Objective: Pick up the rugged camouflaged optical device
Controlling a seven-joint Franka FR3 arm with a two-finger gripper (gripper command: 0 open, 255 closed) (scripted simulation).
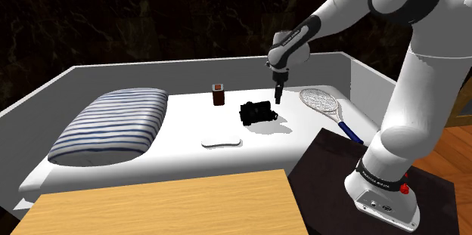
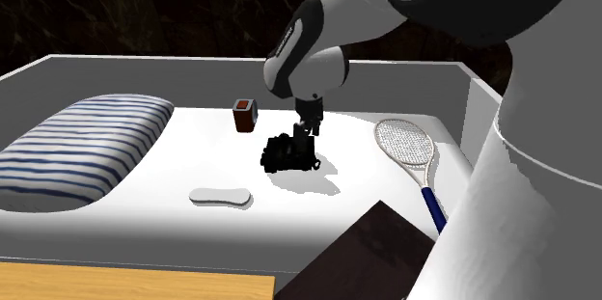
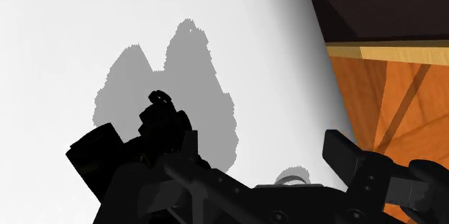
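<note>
Currently logged black two-finger gripper [image 1: 278, 97] with fingers spread, gripping nothing, just beside dark blocky binoculars [image 1: 257, 112] resting on white bed surface [image 1: 189, 124], target at 8 o'clock in shoulder view.

Bedroom in a home

A white bed [image 1: 189, 131] inside a low white surround [image 1: 44, 91] carries a blue-and-white striped pillow [image 1: 113, 124]. Orange-brown wooden flooring [image 1: 458, 141] lies beside it, and a dark marbled wall [image 1: 151, 14] stands behind.
</note>
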